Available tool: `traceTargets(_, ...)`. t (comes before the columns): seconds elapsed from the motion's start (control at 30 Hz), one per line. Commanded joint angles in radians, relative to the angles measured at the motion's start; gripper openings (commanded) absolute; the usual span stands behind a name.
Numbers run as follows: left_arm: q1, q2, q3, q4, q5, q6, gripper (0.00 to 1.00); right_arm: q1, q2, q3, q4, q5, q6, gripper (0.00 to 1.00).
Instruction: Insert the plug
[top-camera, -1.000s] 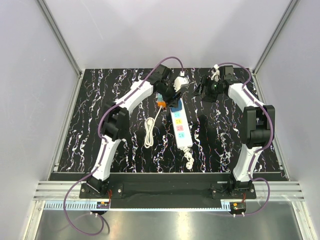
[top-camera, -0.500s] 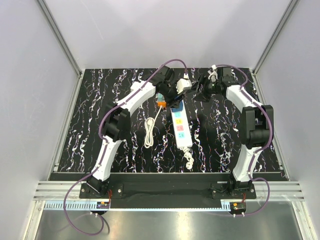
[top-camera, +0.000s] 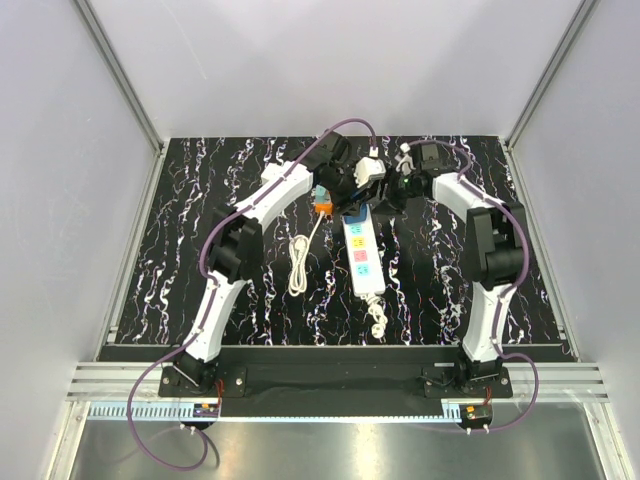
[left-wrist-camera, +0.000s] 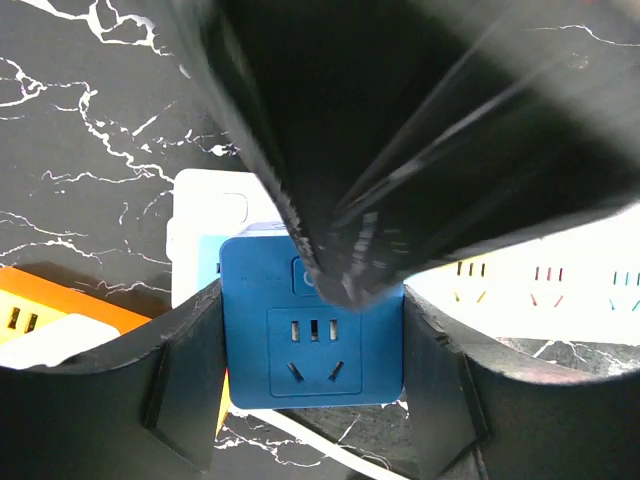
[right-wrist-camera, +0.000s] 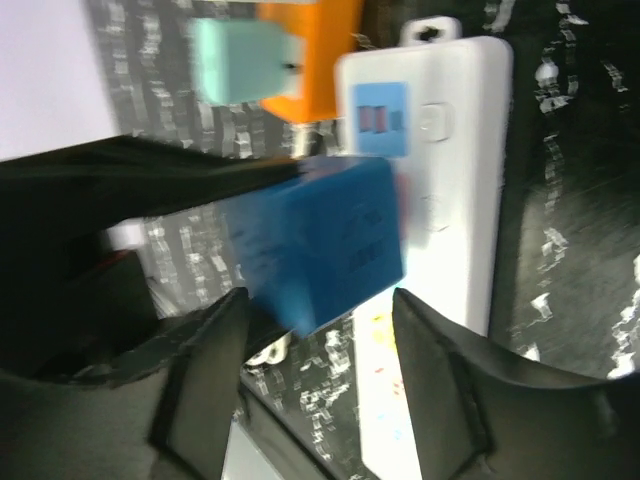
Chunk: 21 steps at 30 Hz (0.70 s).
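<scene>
The blue plug (left-wrist-camera: 313, 345) is a cube with a socket face. It sits over the far end of the white power strip (top-camera: 362, 258), whose switch end shows in the right wrist view (right-wrist-camera: 455, 150). My left gripper (left-wrist-camera: 312, 335) is shut on the plug, one finger on each side. In the top view it (top-camera: 348, 193) hides part of the plug. My right gripper (right-wrist-camera: 318, 335) is open, its fingers just short of the plug (right-wrist-camera: 325, 240). In the top view it (top-camera: 392, 190) sits close beside the left one. Part of it blocks the top of the left wrist view.
An orange-and-white plug (top-camera: 322, 208) lies left of the strip's far end, its white cable (top-camera: 300, 265) bundled on the black marbled table. A pale teal cube (right-wrist-camera: 240, 60) sits against it. The strip's own coiled cord (top-camera: 377, 318) lies at its near end.
My right gripper has swung left to beside the left gripper at the strip's far end. The left gripper has barely moved.
</scene>
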Motion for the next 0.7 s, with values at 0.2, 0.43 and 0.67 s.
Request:
traceTargets(0.2,-0.026,0.045,-0.004,-0.005,-0.100,0.027,0.37,0.044,0.077,0.024,-0.086,0.159,-0.067,0.46)
traceTargets(0.43,-0.025,0.028,-0.030,0.015,-0.136,0.036,0.50,0.044,0.081,0.028,-0.094,0.182,-0.067,0.38)
traceTargets(0.67,-0.003,0.022,-0.036,0.015,-0.059,0.050,0.08,0.044,0.089,0.056,-0.116,0.183,-0.081,0.37)
